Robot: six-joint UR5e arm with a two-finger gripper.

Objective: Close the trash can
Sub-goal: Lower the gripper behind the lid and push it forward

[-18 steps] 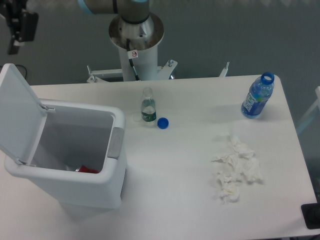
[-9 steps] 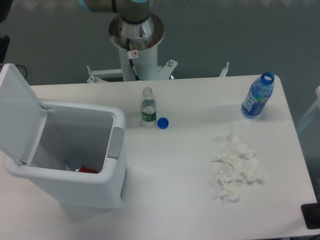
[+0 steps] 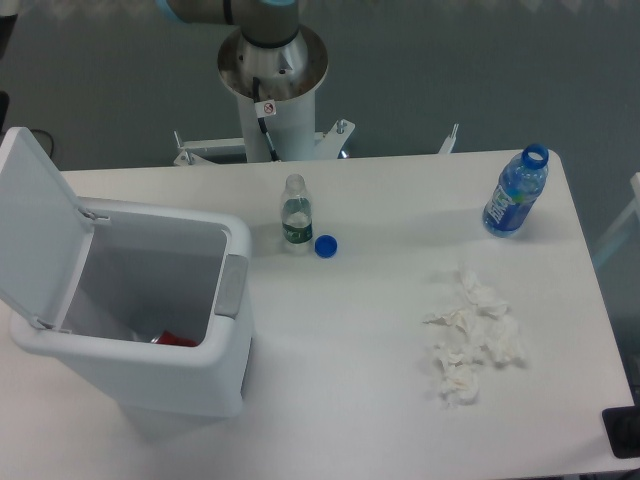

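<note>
While the trash can (image 3: 150, 330) stands at the left end of the white table (image 3: 360, 350), its hinged lid (image 3: 32, 225) is raised on the far left side and the grey latch tab (image 3: 232, 286) faces right. Something red (image 3: 177, 341) lies inside. The gripper is outside the view, so its jaw state cannot be determined. An uncapped clear bottle (image 3: 296, 214) stands beside a blue cap (image 3: 325, 246); a blue bottle (image 3: 516, 192) and crumpled tissues (image 3: 470, 335) lie to the right.

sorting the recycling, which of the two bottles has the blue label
The bottle near the table's far right corner: blue label, blue neck ring, no cap. The other, a smaller clear bottle nearer the trash can, has a dark green label.
</note>
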